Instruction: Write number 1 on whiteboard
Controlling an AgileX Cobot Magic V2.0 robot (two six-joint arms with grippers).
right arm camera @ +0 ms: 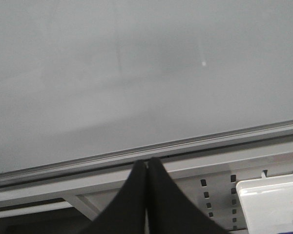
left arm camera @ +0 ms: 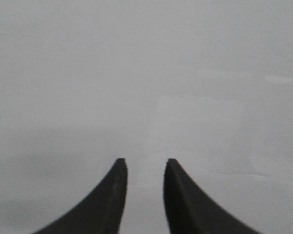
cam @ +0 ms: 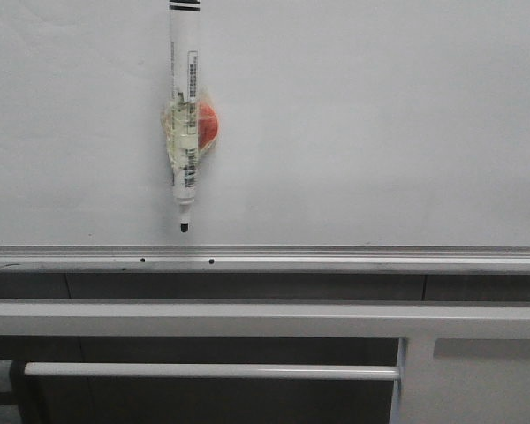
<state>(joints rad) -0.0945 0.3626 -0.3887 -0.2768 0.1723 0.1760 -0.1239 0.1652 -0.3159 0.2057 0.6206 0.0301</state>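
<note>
The whiteboard (cam: 380,115) fills the upper front view, with its silver bottom rail (cam: 336,258). No black stroke of the number 1 shows on it. A white marker pen (cam: 185,97) with a black cap hangs upright against the board, tip down just above the rail, with yellowish tape and an orange-red lump (cam: 210,125) around its middle. Neither gripper shows in the front view. My left gripper (left arm camera: 144,161) is open and empty, facing the plain white board (left arm camera: 136,58). My right gripper (right arm camera: 147,162) is shut and empty, near the board's rail (right arm camera: 195,141).
Grey metal frame bars (cam: 247,318) run below the board, with a thinner white bar (cam: 212,371) lower down. In the right wrist view a perforated grey frame (right arm camera: 219,190) and the corner of a white tray-like object (right arm camera: 271,204) lie beside the fingers.
</note>
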